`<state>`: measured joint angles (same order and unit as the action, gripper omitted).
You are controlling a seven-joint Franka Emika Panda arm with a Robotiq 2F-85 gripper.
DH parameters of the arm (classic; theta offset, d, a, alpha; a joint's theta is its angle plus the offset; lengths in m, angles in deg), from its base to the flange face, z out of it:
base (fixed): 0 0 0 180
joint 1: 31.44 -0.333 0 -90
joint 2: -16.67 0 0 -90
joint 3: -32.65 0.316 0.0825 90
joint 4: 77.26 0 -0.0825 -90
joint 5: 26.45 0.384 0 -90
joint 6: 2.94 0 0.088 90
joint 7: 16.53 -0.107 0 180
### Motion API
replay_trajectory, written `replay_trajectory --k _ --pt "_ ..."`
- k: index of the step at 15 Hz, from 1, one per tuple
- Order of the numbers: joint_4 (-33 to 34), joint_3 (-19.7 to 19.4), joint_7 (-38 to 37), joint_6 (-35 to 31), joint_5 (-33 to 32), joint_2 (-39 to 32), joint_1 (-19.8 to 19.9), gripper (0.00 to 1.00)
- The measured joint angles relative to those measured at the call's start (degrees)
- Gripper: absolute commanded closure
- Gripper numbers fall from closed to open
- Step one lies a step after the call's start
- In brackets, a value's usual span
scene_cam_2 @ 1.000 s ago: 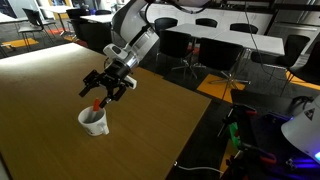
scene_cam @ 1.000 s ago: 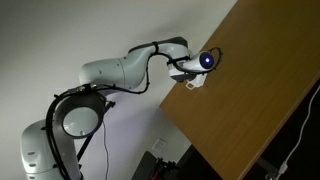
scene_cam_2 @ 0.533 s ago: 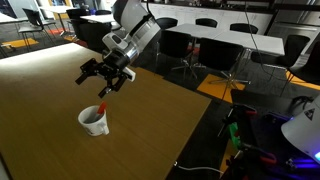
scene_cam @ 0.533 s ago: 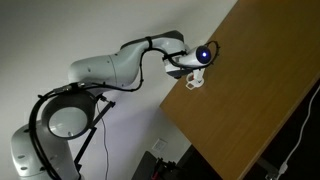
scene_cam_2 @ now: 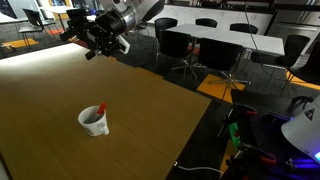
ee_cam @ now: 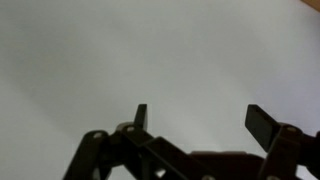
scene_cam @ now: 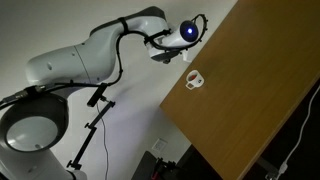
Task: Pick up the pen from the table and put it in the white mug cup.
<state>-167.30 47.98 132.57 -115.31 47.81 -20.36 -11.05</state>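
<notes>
Looks basically done to me: the pen (scene_cam_2: 101, 109) sits in the white mug cup (scene_cam_2: 93, 123) on the bench (scene_cam_2: 160, 110), leaning near-upright with its red end up, well below the spread-open, empty pincer (scene_cam_2: 103, 46).

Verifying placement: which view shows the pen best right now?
An exterior view: the pen stands in the mug, red end above the rim. In an exterior view the mug is tiny, the pen too small to tell. The wrist view shows only the open hand over a blank surface.
</notes>
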Motion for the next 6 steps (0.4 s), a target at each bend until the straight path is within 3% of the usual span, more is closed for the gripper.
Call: replay_trajectory --k 6 --pt "0.0 -0.2 0.0 0.0 0.0 -1.0 -0.2 0.00"
